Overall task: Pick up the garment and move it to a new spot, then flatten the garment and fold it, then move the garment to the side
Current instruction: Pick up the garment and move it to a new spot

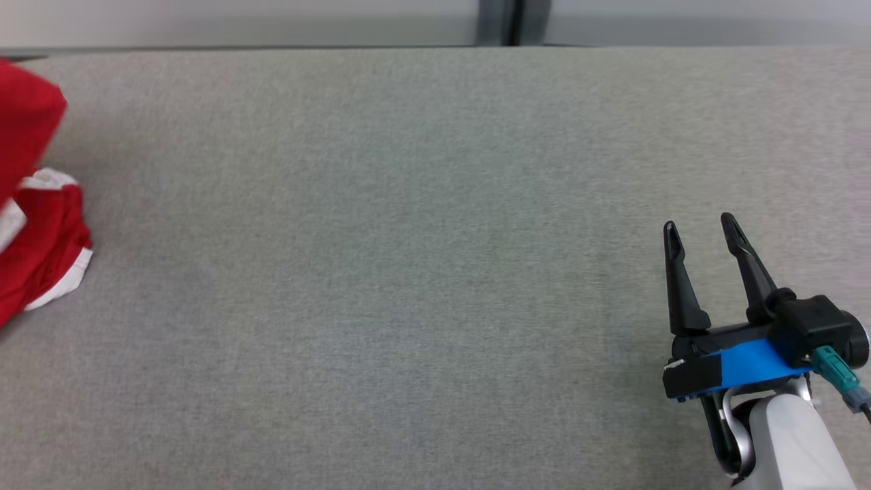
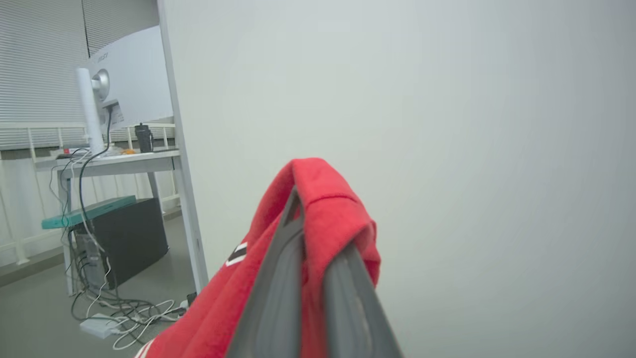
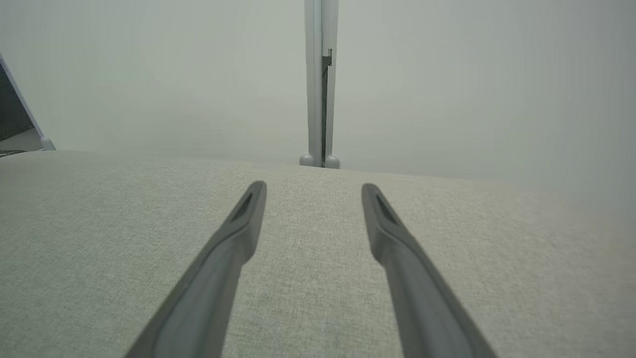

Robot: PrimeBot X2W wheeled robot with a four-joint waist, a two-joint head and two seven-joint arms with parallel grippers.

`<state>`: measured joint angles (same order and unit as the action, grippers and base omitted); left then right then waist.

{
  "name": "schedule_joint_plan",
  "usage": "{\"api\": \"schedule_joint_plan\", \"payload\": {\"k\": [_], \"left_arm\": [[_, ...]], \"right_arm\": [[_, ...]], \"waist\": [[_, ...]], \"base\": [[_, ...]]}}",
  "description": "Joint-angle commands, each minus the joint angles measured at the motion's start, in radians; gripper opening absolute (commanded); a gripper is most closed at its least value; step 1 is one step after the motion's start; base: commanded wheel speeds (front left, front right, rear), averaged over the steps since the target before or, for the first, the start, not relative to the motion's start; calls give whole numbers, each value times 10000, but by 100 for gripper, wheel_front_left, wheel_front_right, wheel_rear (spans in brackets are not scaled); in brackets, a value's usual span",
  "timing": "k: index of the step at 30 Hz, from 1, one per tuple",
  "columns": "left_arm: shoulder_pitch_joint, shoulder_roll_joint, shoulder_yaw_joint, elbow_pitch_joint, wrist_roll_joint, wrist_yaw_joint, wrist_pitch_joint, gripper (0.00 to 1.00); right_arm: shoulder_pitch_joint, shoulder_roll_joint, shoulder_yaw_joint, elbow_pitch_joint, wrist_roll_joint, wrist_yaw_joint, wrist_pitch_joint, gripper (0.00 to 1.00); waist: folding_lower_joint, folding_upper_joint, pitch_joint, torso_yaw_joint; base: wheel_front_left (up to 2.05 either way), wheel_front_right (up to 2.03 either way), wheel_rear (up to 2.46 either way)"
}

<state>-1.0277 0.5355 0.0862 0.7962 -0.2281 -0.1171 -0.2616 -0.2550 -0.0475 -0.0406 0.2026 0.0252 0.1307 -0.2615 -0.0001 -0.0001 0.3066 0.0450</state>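
**Item 1. Left gripper** point(image 2: 315, 223), left wrist view, nearest the lens. Two dark fingers, pressed together and clamped on a fold of cloth. One finger's tip shows; the other's is covered by the fold.

**Item 2. Garment** point(image 2: 328, 199), one piece, red with white trim. In the left wrist view its gripped fold caps the fingertips, and the rest trails away toward the lower left of that view. In the head view it sits at the far left edge, cut off by the frame. Its long axis runs up and down that view: the upper part is raised and blurred, and the lower part with the white hem rests on the grey cloth surface point(image 1: 408, 272).

**Item 3. Right gripper** point(image 1: 699, 224), lower right of the head view. Two fingers, spread wide apart, holding nothing and pointing up the view. It is over bare surface, well apart from the garment.

**Item 4. Background**, left wrist view: one desk point(image 2: 114, 161), one monitor point(image 2: 131, 79), loose cables point(image 2: 124, 315) on the floor.
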Motion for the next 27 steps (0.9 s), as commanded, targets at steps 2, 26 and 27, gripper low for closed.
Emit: {"api": "schedule_joint_plan", "payload": {"k": [2, 26, 27], "left_arm": [[-432, -312, -381, -851, 64, -87, -43, 0], [192, -3005, -4165, -4323, -548, -126, 1824, 0], [510, -3095, -4296, -4277, -566, -124, 1806, 0]], "right_arm": [[176, -52, 69, 20, 238, 1, -47, 100], [116, -49, 657, 9, 1884, 1, -45, 100], [126, -49, 646, -4, 1884, 1, -45, 100]], "waist": [[1, 1, -430, -450], [1, 1, -542, -3310], [1, 1, -538, -3323]], "base": [[0, 0, 0], [0, 0, 0], [0, 0, 0]]}}
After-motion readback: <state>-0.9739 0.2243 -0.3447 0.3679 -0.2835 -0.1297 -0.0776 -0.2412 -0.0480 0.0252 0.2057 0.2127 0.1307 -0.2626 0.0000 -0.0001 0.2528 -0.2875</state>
